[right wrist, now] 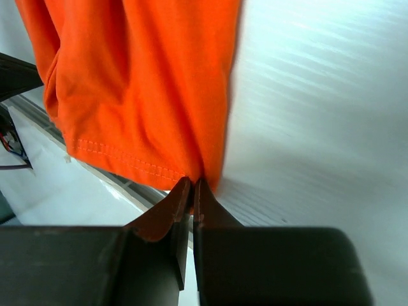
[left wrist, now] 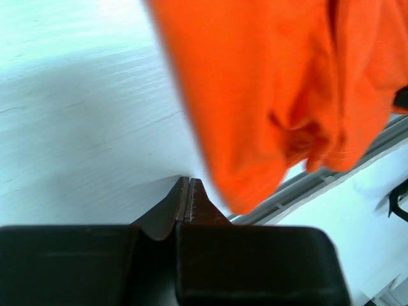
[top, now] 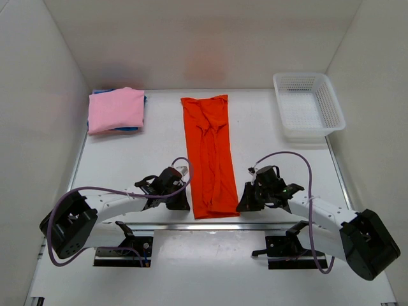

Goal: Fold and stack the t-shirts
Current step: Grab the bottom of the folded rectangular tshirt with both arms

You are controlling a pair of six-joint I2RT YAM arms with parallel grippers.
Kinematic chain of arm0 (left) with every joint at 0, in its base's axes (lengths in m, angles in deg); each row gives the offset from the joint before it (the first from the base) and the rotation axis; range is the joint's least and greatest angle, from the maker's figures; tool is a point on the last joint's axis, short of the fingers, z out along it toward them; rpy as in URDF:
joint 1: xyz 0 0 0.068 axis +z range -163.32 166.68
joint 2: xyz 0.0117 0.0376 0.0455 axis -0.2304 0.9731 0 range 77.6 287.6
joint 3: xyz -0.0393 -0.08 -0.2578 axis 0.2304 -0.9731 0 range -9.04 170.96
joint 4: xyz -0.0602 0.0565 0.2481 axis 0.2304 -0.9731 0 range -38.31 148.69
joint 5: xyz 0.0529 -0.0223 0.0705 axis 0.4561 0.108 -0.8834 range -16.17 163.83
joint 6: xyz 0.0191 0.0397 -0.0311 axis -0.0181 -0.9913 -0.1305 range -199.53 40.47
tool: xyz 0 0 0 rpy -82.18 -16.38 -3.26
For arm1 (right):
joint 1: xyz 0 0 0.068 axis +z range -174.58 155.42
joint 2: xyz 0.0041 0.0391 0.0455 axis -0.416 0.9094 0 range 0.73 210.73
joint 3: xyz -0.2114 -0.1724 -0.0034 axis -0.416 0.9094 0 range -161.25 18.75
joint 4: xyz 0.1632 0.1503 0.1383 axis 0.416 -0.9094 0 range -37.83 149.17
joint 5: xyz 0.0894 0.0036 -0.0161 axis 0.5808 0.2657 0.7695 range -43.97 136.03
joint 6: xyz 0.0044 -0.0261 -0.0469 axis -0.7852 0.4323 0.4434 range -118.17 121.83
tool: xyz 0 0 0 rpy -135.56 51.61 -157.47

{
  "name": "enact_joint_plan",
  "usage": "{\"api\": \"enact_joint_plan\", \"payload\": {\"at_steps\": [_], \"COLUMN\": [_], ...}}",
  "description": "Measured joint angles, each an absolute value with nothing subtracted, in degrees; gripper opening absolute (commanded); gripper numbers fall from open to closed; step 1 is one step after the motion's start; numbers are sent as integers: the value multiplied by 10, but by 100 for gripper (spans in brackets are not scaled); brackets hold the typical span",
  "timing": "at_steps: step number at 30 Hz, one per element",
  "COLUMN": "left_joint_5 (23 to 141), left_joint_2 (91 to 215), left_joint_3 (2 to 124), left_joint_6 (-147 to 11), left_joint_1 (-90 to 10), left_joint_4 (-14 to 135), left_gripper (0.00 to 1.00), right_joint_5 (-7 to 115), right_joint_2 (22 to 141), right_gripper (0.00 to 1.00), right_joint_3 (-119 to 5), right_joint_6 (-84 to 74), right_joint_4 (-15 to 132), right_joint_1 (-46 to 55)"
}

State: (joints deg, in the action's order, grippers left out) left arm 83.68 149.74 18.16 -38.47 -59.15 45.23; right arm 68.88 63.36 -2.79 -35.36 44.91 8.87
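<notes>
**Both pincers shut at the near end of the orange strip**

The orange-red t-shirt (top: 209,153) lies mid-table (top: 268,127) as a long narrow strip running near to far. The left gripper (top: 183,203) is pinched flat just beside its near-left corner, no cloth visibly in it. The right gripper (top: 242,205) is also squeezed tight, tips touching the near-right hem; can't tell if it caught fabric. The pink t-shirt (top: 116,109) sits folded on the blue one (top: 135,128) far left. The basket (top: 308,76) is far right.

I'm looking into a lab test cell, not a home. Plain white panels (top: 38,95) wall in a white table (top: 159,146), and the left arm (top: 102,207) and right arm (top: 319,213) are bolted at its near edge.
</notes>
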Motion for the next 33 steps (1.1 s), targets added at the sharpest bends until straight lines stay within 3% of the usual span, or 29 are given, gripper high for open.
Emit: {"api": "enact_joint_plan", "payload": {"at_steps": [4,5,6,7,9,12,24,31,33], "left_joint_5": [837,837,837,838,838,839,846,857,859], "left_joint_2": [1495,1495,1495,1495,1495,1484,1456,1517,1524], "left_joint_3": [176,176,176,176,176,176,166,169,169], "left_joint_6": [-390,-391,-391,-392,-392,-385,-336,-310,-300], "left_joint_1": [-588,-588,-588,-588,-588,-592,-622,-668,-678], "left_joint_4": [450,450,450,450,450,445,481,521,533], "left_gripper": [0,0,3,15,21,30,35,38,20], "right_joint_5": [702,707,710,715,725,727,734,735,735], "right_joint_2": [599,591,587,582,567,537,525,561,564], "right_gripper": [2,9,18,20,29,34,39,33,8], "right_joint_3": [0,6,9,12,15,15,15,15,15], "right_joint_6": [-352,-352,-352,-352,-350,-348,-344,-362,-363], "right_joint_4": [441,439,438,437,432,419,396,411,416], "right_joint_1": [64,60,57,53,49,43,21,55,61]}}
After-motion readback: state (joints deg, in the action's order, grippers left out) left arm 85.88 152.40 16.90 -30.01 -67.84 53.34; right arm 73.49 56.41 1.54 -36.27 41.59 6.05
